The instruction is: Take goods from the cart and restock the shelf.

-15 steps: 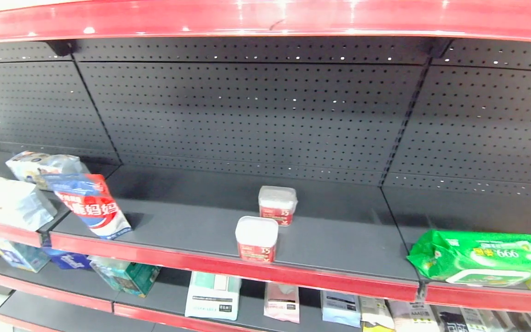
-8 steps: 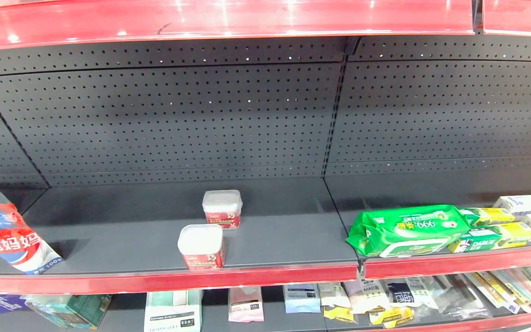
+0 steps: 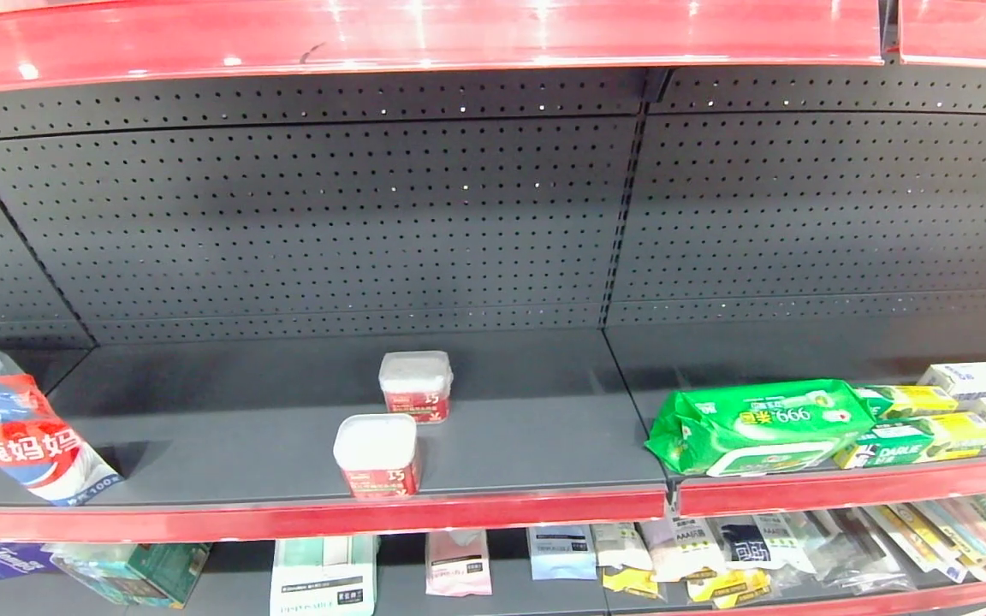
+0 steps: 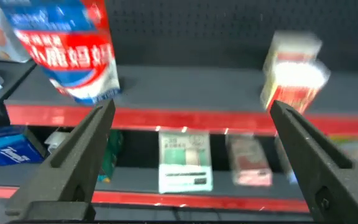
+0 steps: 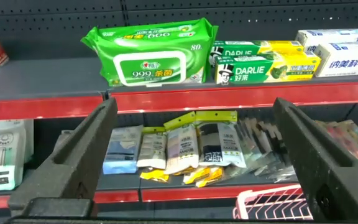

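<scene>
Wipes pack (image 3: pixel 758 425) flat, lengthwise along shelf (image 3: pixel 844 489)

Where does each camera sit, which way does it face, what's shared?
Head view: on the head, facing the shelf, front tub, pouch, green wipes pack.
Left wrist view: on the left arm, past the open left gripper toward pouch and tub.
Right wrist view: on the right arm, past the open right gripper toward the wipes pack.
Shared with head: pouch and tub (left wrist); wipes pack (right wrist).

Beyond the matt black right gripper (image 5: pixel 194 111), the wipes pack (image 5: pixel 148 53) is glossy plastic film. The shelf (image 5: pixel 42 78) is matt dark metal, its edge glossy red.
</scene>
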Robot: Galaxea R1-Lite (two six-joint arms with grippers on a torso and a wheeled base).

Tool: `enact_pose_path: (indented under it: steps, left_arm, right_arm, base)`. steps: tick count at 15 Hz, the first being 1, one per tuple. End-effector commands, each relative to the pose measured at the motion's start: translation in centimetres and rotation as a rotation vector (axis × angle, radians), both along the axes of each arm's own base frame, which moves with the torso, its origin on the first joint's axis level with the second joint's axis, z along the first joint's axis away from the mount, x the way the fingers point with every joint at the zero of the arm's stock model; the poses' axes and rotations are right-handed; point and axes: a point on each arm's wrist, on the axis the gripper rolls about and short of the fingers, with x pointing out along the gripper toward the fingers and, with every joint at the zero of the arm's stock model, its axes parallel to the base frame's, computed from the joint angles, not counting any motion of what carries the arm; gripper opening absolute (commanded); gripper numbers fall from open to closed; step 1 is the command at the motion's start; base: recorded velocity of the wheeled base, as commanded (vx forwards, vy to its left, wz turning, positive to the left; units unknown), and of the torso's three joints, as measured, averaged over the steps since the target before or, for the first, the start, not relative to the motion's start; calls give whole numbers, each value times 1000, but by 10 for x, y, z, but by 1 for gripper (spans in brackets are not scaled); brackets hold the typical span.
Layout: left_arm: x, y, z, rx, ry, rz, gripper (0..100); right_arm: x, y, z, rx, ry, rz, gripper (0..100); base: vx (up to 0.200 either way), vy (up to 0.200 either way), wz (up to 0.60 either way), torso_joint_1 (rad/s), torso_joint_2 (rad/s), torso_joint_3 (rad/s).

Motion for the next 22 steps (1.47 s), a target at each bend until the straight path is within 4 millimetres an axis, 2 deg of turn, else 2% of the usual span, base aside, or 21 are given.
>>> enact_pose_path:
  steps: [1, 2, 4, 6, 9, 12, 18, 22]
  left_arm:
    - [73, 6, 97, -144, 124, 45, 100]
    - [101, 10, 92, -119, 241, 87, 100]
    - [130, 13, 76, -72, 393, 156, 100]
    - [146, 15, 66, -37, 477, 152, 100]
    - [158, 16, 55, -11, 555, 136, 100]
    - [179, 14, 38, 2, 644, 108, 100]
    - [208, -4, 9, 33, 776, 1, 100]
    - [228, -14, -7, 53, 790, -42, 100]
  right_arm:
    - [0, 0, 0, 0, 1, 1, 100]
    - [0, 0, 0, 0, 1, 1, 100]
    - [0, 0, 0, 0, 1, 1, 100]
    - [0, 0, 0, 0, 1, 1, 100]
    - [0, 0, 0, 0, 1, 1, 100]
    - [0, 0, 0, 0, 1, 1, 100]
    - [0, 0, 0, 0, 1, 1, 100]
    - [0, 0, 0, 0, 1, 1, 100]
  base:
    - [0, 0, 0, 0, 0, 0]
    - [0, 0, 0, 0, 0, 0]
    - [0, 0, 0, 0, 0, 0]
    - [0, 0, 0, 0, 0, 0]
    - [0, 0, 0, 0, 0, 0]
    - [0, 0, 0, 0, 0, 0]
    - [0, 0, 0, 0, 0, 0]
    - [0, 0, 0, 0, 0, 0]
